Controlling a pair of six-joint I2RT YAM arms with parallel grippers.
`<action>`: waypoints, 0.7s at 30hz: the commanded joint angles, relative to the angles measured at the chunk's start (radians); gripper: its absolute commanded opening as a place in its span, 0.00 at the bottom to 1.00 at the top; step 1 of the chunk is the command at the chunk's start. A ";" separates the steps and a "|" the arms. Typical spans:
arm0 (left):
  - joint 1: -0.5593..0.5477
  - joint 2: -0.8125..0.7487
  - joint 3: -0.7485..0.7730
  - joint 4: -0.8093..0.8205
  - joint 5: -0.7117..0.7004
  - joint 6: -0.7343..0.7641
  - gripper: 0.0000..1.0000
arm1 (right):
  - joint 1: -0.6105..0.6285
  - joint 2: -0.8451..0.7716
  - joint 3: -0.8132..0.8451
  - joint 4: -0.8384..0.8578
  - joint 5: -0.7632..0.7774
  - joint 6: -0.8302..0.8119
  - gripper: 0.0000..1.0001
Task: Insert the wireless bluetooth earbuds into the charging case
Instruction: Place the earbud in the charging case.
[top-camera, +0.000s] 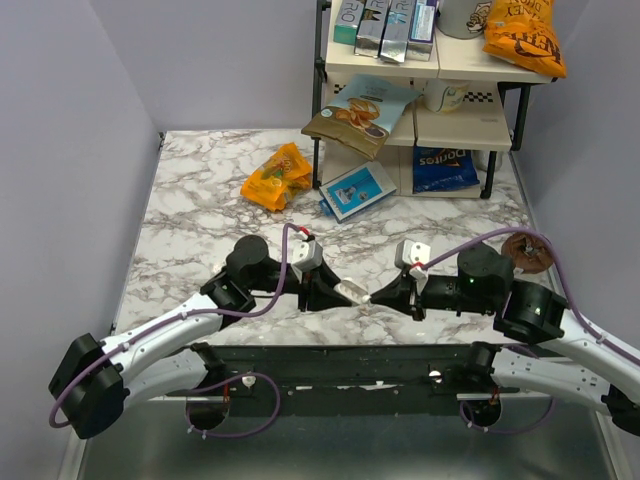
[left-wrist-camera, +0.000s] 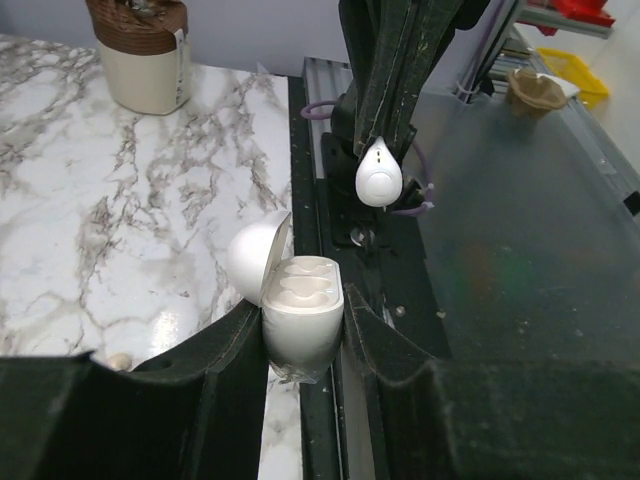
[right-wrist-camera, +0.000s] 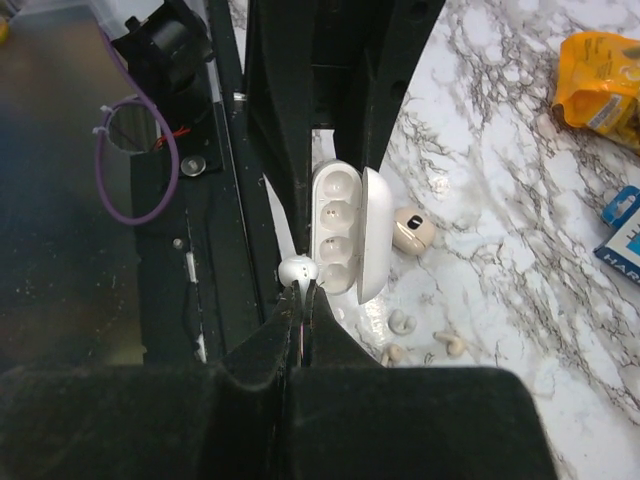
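My left gripper (top-camera: 335, 290) (left-wrist-camera: 302, 325) is shut on the cream charging case (left-wrist-camera: 300, 315), held upright with its lid (left-wrist-camera: 256, 258) swung open and both wells empty. The case also shows in the right wrist view (right-wrist-camera: 334, 225). My right gripper (top-camera: 388, 295) (right-wrist-camera: 303, 300) is shut on a white earbud (right-wrist-camera: 298, 270), pinched at the fingertips just beside the case's near well. That earbud also shows in the left wrist view (left-wrist-camera: 380, 177), a short way beyond the case. A second, beige earbud (right-wrist-camera: 411, 230) lies on the marble table behind the lid.
Several small loose ear tips (right-wrist-camera: 400, 322) lie on the marble near the case. A brown-topped round container (top-camera: 527, 252) (left-wrist-camera: 140, 55) stands at the right. An orange snack bag (top-camera: 277, 177), a blue packet (top-camera: 357, 190) and a stocked shelf rack (top-camera: 420, 60) are at the back.
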 joint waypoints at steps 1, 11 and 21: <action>0.011 0.012 0.029 0.106 0.130 -0.082 0.00 | 0.024 0.000 0.016 -0.019 -0.017 -0.034 0.01; 0.012 0.020 0.041 0.179 0.156 -0.146 0.00 | 0.067 0.009 -0.012 0.034 0.078 -0.046 0.01; 0.012 0.023 0.032 0.204 0.166 -0.171 0.00 | 0.080 0.012 -0.015 0.063 0.120 -0.054 0.01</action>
